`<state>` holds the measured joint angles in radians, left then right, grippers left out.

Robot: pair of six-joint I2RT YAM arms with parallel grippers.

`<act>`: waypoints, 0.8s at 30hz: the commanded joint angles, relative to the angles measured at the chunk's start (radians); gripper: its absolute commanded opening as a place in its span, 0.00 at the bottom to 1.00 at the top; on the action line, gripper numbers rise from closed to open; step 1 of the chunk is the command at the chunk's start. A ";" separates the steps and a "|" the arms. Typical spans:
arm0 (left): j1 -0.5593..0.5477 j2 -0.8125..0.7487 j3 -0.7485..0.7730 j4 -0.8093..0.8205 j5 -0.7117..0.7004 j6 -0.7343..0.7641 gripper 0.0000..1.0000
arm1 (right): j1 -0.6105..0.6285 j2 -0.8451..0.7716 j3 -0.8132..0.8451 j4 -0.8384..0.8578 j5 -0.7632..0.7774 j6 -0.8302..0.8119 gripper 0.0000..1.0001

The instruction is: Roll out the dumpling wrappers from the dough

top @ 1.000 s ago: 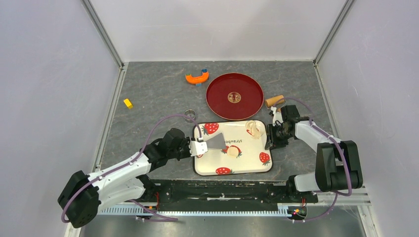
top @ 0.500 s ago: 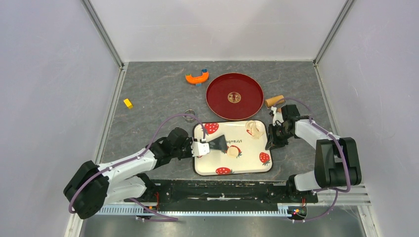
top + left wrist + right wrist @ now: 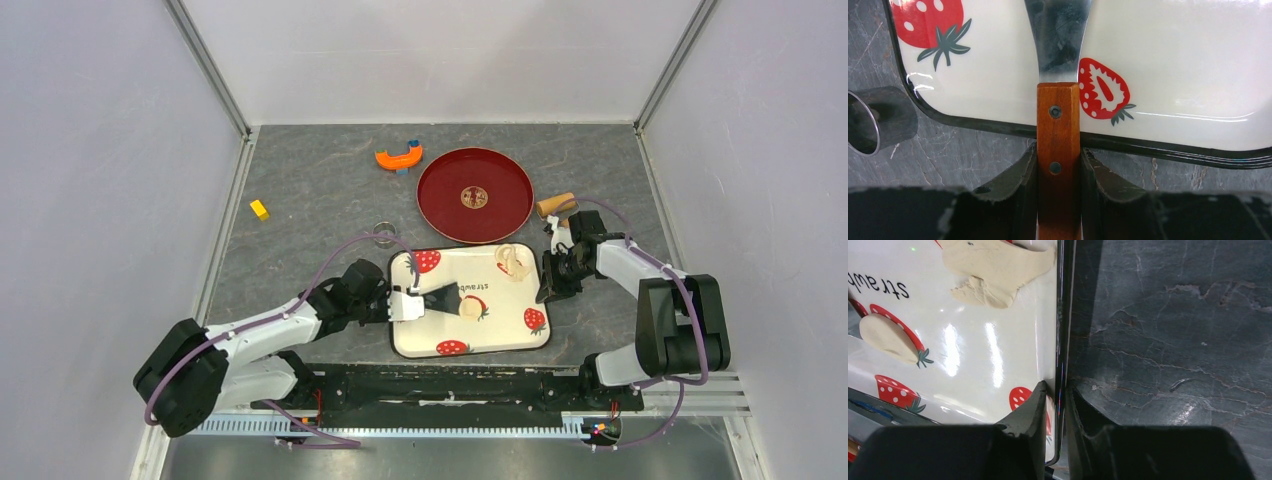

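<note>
The grey marbled desk (image 3: 320, 200) is carrying everything. At lower centre of the top view a strawberry-print tray (image 3: 495, 330) is lying, and above it a red round plate (image 3: 445, 215) is sitting. The left fingers (image 3: 408, 302) are clamping the wooden handle of a scraper (image 3: 442, 296), its metal blade reaching over the tray's left half. The right fingers (image 3: 547, 283) are pinching the tray's right rim, one inside and one outside. A dumpling wrapper (image 3: 515, 260), flattened and ragged, is lying in the tray's upper right corner. The dough (image 3: 471, 305) is resting mid-tray on a printed strawberry, just beside the blade tip. A wooden roller (image 3: 553, 205) is lying right of the plate. A small see-through cup is standing near the tray's upper left corner.
</note>
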<state>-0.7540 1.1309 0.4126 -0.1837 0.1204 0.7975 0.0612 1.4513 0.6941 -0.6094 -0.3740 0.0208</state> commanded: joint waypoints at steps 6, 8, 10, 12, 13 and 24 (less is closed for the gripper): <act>-0.004 0.022 0.046 -0.050 0.055 0.057 0.02 | 0.012 0.032 -0.015 0.003 -0.013 -0.041 0.14; -0.004 0.029 0.064 -0.062 0.055 0.045 0.02 | 0.012 0.032 -0.016 0.003 -0.014 -0.040 0.14; -0.004 0.038 0.086 -0.076 0.053 0.032 0.02 | 0.012 0.033 -0.016 0.004 -0.019 -0.042 0.14; -0.003 0.048 0.106 -0.091 0.051 0.023 0.02 | 0.012 0.033 -0.016 0.003 -0.021 -0.042 0.14; -0.004 0.054 0.116 -0.097 0.047 0.015 0.02 | 0.012 0.032 -0.016 0.004 -0.022 -0.042 0.14; -0.004 0.085 0.201 -0.123 0.026 -0.057 0.02 | 0.012 0.040 -0.016 0.007 -0.039 -0.045 0.14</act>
<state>-0.7540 1.2110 0.5484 -0.3500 0.1276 0.8005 0.0597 1.4555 0.6952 -0.6098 -0.3874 0.0059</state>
